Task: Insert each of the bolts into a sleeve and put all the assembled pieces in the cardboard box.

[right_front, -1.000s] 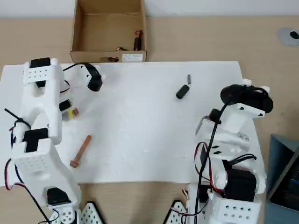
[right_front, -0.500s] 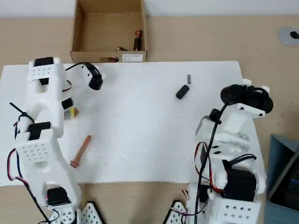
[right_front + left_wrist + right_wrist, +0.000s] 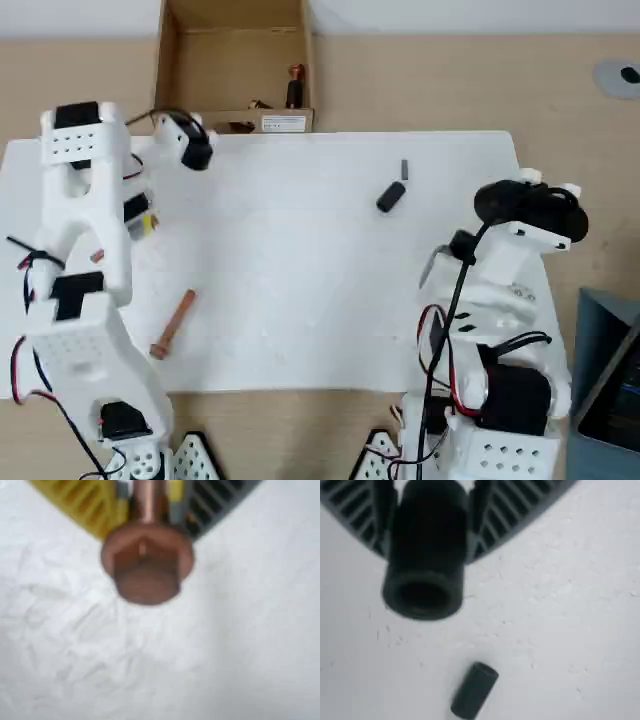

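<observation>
My left gripper [image 3: 147,500] is shut on a copper bolt [image 3: 146,565], its hex head hanging just above the white mat. In the high view this bolt's end [image 3: 97,256] peeks out beside the left arm [image 3: 85,215]. A second copper bolt [image 3: 172,322] lies loose on the mat, nearer the front edge than that arm's wrist. My right gripper [image 3: 430,510] is shut on a black sleeve [image 3: 425,575], open end down. Another black sleeve [image 3: 474,690] [image 3: 391,196] lies on the mat beyond it. The cardboard box [image 3: 175,70] holds an assembled piece [image 3: 295,86].
The white mat [image 3: 300,300] covers the table's middle. A small dark pin [image 3: 404,169] lies just behind the loose sleeve. A grey bin [image 3: 610,370] stands at the right edge. The right arm [image 3: 510,260] sits over the mat's right side.
The left arm has swung left and toward the back of the table, and the held bolt's end now shows beside it. The right arm and loose parts have not moved.
</observation>
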Robot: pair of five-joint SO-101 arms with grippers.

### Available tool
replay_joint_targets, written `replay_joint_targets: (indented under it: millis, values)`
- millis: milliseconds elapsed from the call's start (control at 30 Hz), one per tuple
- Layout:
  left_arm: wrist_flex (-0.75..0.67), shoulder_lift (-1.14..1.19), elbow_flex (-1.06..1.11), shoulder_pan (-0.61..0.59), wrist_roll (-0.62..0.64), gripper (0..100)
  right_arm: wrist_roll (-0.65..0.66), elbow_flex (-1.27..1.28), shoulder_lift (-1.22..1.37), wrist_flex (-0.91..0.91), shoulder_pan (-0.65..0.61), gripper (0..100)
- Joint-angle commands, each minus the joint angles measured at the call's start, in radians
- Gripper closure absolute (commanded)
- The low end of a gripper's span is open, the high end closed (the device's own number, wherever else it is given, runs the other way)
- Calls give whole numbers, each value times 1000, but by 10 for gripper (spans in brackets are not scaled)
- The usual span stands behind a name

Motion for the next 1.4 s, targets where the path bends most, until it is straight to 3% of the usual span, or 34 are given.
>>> replay_joint_targets:
  millis: [0, 133, 300, 467, 633, 833, 1100, 1367]
  values:
    - [14, -188, -49, 40, 84, 993, 44, -67, 4, -17, 4, 989]
    - [14, -334, -48, 95, 235, 993, 123, -81, -5, -5, 4, 989]
    - [15, -495, -20, 158, 609, 996, 242, -114, -5, 55, 4, 989]
    - [11, -687, 89, 215, 695, 997, 313, -108, -5, 77, 4, 989]
    - [-48, -929, 259, 311, 884, 997, 324, -67, -5, 60, -51, 989]
    - [-272, -1260, 632, 356, 1091, 998, 296, 51, -5, -60, -174, 989]
    - [-591, -1728, 1140, 356, 1214, 998, 295, 171, -5, -235, -364, 989]
    - [-690, -2126, 1412, 365, 1363, 998, 295, 280, -5, -417, -526, 989]
